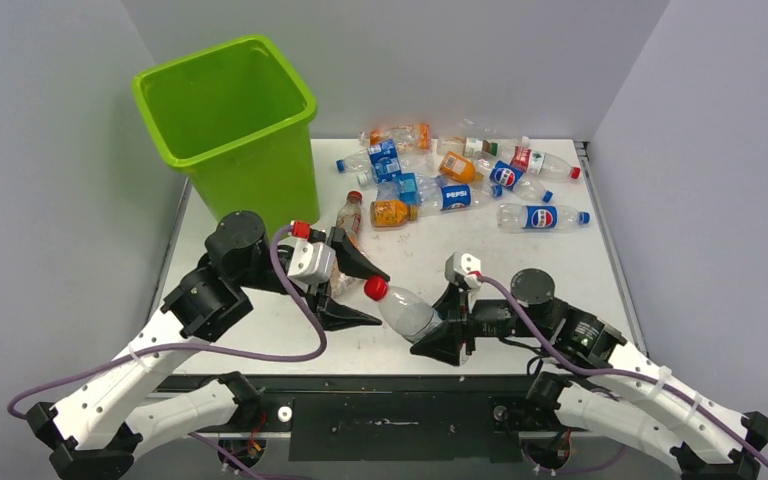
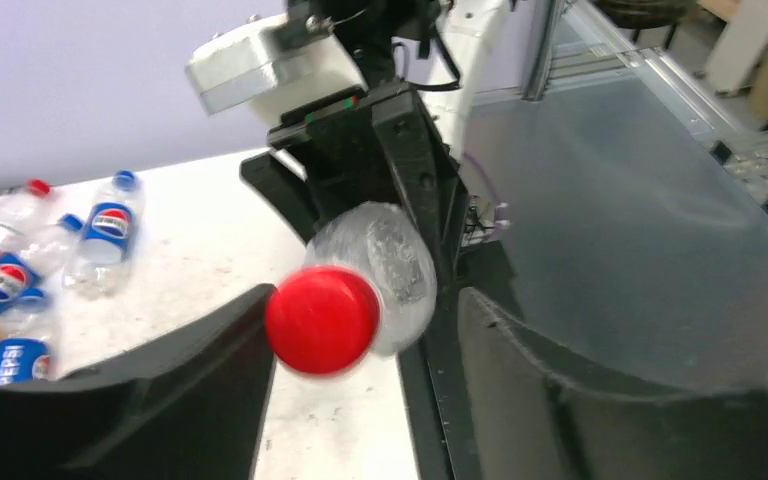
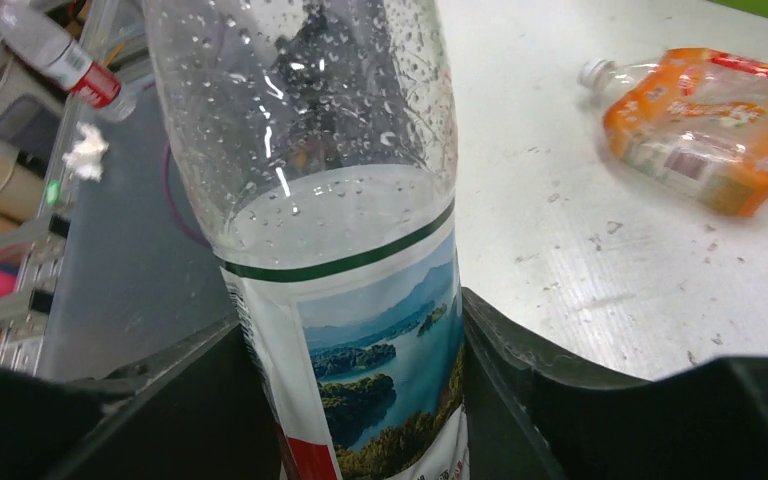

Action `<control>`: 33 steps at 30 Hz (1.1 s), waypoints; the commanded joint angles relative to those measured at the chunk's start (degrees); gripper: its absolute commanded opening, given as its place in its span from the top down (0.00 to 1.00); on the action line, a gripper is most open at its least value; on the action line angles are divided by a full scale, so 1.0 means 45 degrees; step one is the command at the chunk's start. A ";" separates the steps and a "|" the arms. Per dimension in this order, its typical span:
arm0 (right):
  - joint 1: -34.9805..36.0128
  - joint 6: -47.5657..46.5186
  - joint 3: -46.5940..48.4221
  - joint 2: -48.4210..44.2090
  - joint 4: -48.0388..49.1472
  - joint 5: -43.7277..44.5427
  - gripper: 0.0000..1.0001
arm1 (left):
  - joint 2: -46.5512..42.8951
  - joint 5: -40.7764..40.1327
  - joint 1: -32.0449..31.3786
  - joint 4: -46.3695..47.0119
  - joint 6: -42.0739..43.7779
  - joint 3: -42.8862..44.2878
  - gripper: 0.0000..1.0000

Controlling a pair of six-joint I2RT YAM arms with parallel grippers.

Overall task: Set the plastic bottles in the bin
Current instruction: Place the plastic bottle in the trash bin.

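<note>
— Plastic bottles (image 1: 455, 197) first: where do we find them?
— Most lie in a loose heap on the white surface (image 1: 550, 270), well beyond both claws. One, the red-capped bottle (image 1: 405, 312), is up off the surface, caught in the right claw (image 3: 355, 320).
— How does that claw sit on it?
— Clamped. In the right wrist view we see both fingers (image 3: 600, 400) pressed against the landscape label. The clear upper body, beaded with droplets, reaches out ahead of the claw.
— And the left claw (image 1: 382, 298)?
— Spread wide. Its two black fingers (image 2: 160, 400) stand either side of the red cap, which points almost straight at the left wrist camera. We see the cap nearer one finger than the other, but we cannot tell whether it touches that finger.
— The arms?
— We have the left arm (image 1: 200, 300) bent at the elbow and reaching rightward, and the right arm (image 1: 580, 335) folded and reaching leftward. The two claws face each other near the front edge, with the bottle spanning the gap between them.
— The bin (image 1: 225, 110)?
— Lime green and upright at the far left corner, beyond the left claw and well apart from the held bottle.
— Anything close to the claws?
— A brownish bottle (image 1: 348, 222) lies just beyond the left claw, near the bin's foot. A crushed orange-labelled bottle (image 3: 705, 130) lies on the surface ahead of the right claw, off to one side.
</note>
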 commanded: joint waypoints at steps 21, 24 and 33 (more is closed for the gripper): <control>0.0026 0.2705 -0.3299 -0.1298 0.8013 0.3254 0.58 | -0.0321 -0.8371 -0.0144 1.3561 -1.3257 -0.4875 0.00; 0.0124 0.2705 -0.3375 -0.1113 0.8178 0.3310 0.58 | -0.0100 -0.8724 -0.0519 1.2627 -1.2184 -0.4492 0.09; 0.0191 0.2512 -0.3157 -0.0841 0.7810 0.3602 0.58 | 0.0173 -0.8860 -0.0831 1.1938 -1.1029 -0.4239 0.28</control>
